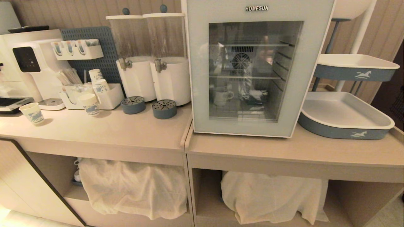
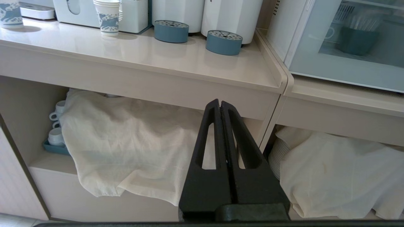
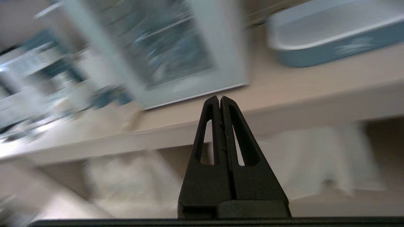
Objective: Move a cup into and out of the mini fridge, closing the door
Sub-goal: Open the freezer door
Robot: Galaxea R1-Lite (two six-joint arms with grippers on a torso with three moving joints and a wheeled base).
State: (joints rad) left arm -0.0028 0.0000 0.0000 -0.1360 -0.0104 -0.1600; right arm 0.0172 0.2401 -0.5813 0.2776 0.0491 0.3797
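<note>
The white mini fridge (image 1: 199,63) stands on the counter with "HOMESUN" across its top. Its door (image 1: 252,127), a pale grey-blue frame around glass, is closed. Behind the glass the white cup (image 1: 222,96) sits on the lower wire shelf with its handle to the right. Neither arm shows in the head view. My left gripper (image 2: 220,101) is shut and empty, low in front of the counter edge, left of the fridge door (image 2: 315,66). My right gripper (image 3: 220,97) is also shut and empty, pointing about level at the counter front, with the blurred fridge door (image 3: 227,63) beyond.
Two white drink dispensers (image 1: 170,78) with blue drip trays (image 1: 164,109) stand left of the fridge. Paper cups (image 1: 89,104), an organiser and a coffee machine (image 1: 28,63) are farther left. Stacked blue-and-white trays (image 1: 344,132) sit on the right. Cloths (image 1: 132,186) cover the lower shelves.
</note>
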